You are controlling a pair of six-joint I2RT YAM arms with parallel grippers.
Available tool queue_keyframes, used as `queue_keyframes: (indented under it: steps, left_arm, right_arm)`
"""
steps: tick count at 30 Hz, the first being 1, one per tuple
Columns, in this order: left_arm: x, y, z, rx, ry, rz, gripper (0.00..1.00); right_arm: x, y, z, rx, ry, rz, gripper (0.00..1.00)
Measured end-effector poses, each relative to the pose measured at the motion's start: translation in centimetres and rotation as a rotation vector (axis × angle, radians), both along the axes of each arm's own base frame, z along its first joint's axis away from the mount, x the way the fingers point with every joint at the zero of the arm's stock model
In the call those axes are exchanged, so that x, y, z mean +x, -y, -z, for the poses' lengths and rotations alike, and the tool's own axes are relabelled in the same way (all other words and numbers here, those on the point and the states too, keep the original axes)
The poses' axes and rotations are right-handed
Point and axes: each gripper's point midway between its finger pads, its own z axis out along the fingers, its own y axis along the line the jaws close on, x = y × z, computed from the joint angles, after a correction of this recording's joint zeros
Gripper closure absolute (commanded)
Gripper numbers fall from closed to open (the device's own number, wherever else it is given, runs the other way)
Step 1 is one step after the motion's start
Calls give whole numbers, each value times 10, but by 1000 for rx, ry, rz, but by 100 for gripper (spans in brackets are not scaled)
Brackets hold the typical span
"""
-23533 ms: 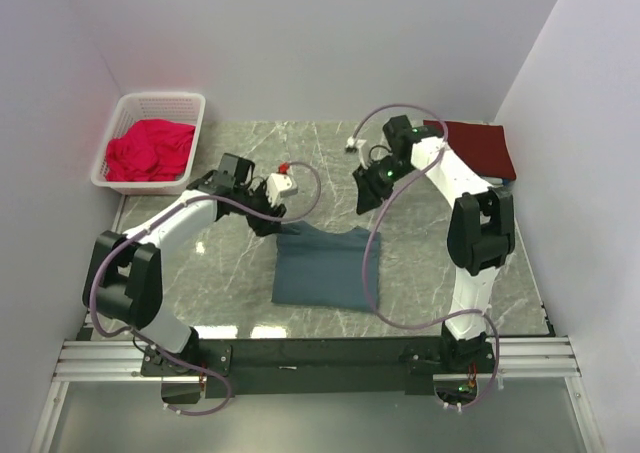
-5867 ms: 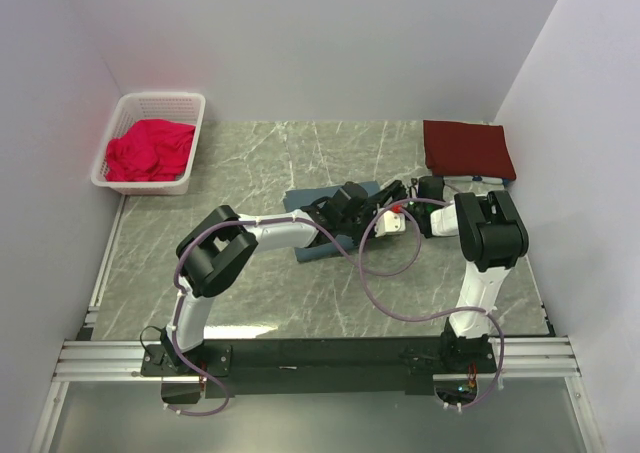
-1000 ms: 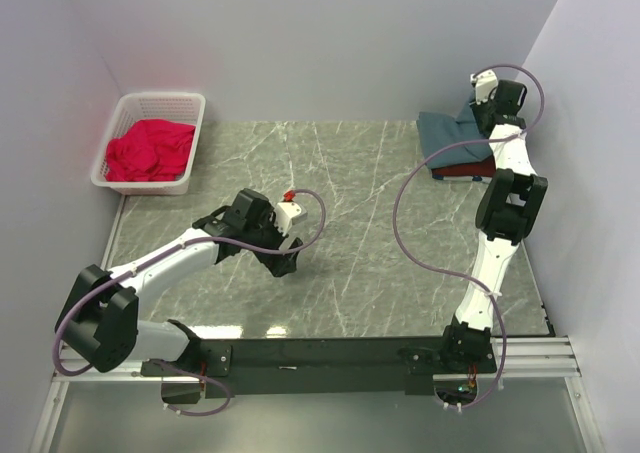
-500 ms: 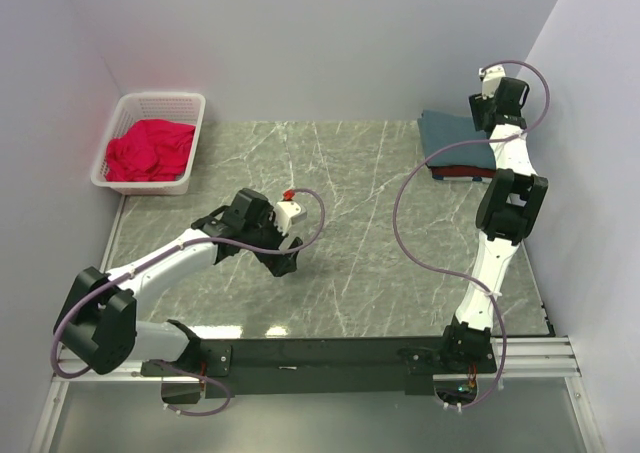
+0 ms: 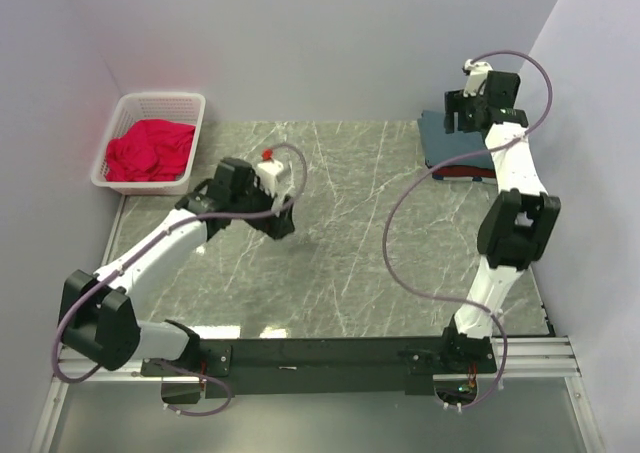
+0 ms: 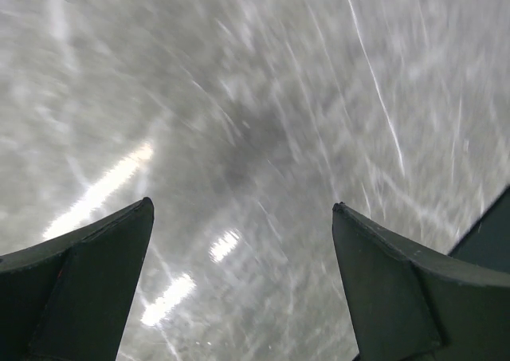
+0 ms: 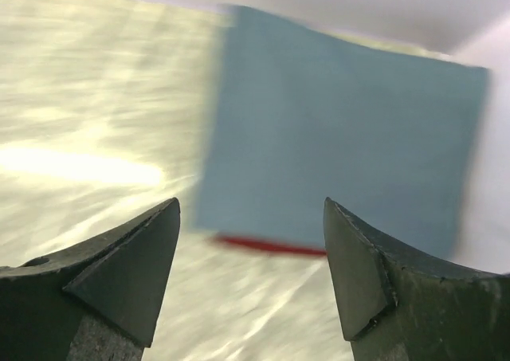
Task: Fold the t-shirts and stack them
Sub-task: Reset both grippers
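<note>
We find the folded blue-grey t-shirt (image 7: pixel 343 130) lying on the maroon t-shirt (image 7: pixel 271 245) at the far right corner of the table (image 5: pixel 350 173). The right gripper (image 7: pixel 251 206) hovers above it, jaws apart and empty; the left gripper (image 6: pixel 239 209), also spread, holds nothing

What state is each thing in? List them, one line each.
Blue shirt: folded, lying on the maroon one.
Maroon shirt: underneath, only an edge showing.
Red cloth: crumpled in the basket.
Left fingers: open, empty.
Right fingers: open, empty, above the stack.
</note>
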Motion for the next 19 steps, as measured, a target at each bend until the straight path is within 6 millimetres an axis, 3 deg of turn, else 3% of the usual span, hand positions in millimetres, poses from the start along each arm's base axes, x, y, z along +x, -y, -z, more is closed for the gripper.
queue_keyframes:
  steps: [5, 8, 10, 13, 17, 19]
  left_arm:
    - [58, -29, -26, -55, 8, -188, 1]
    - [83, -58, -22, -64, -17, -291, 1]
    - [94, -85, -12, -65, -49, -368, 1]
    - [100, -113, -1, -56, -73, -447, 0]
    - [85, -125, 18, -26, -97, -475, 1]
    - [71, -129, 28, 1, -105, -477, 0]
  right_arm:
    - [-60, -72, -60, 121, 44, -117, 20]
    - [-100, -99, -71, 177, 44, -166, 20]
    - [-130, -111, -61, 207, 8, -186, 20]
    - [-165, -121, -31, 234, -69, -199, 19]
    - [-220, -125, 27, 259, -219, -189, 18]
    - [-239, -125, 42, 263, -259, -184, 17]
